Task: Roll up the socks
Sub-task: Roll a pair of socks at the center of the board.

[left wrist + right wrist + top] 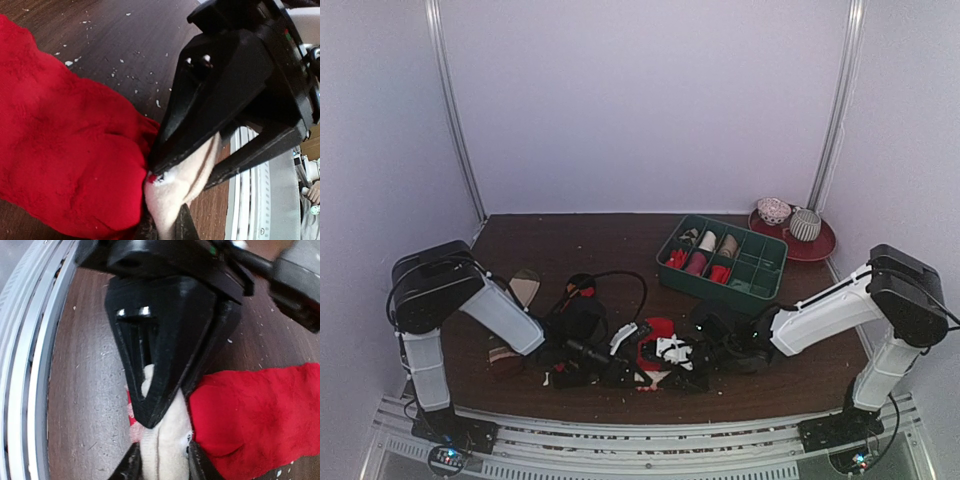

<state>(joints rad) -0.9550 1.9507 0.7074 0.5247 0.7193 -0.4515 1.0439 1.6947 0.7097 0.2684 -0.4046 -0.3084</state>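
The bright red sock (pixel 658 330) lies at the front middle of the table, and both grippers meet at its beige cuff. In the left wrist view the red sock (pixel 65 150) fills the left side, and my left gripper (pixel 180 177) is shut on the beige cuff (pixel 172 195). In the right wrist view my right gripper (pixel 167 412) is shut on the same cuff (pixel 165 445), with the red sock (pixel 255 415) stretching to the right. In the top view my left gripper (pixel 642 376) and right gripper (pixel 680 358) are almost touching. A dark bundle with a red-orange patch (pixel 580 305), possibly the argyle sock, lies behind the left arm.
A green divided tray (pixel 765 262) with rolled socks stands at the back right. Behind it is a red plate (pixel 820 245) with two cups. Two flat brownish items (pixel 525 288) lie by the left arm. A metal rail (pixel 650 435) runs along the front edge.
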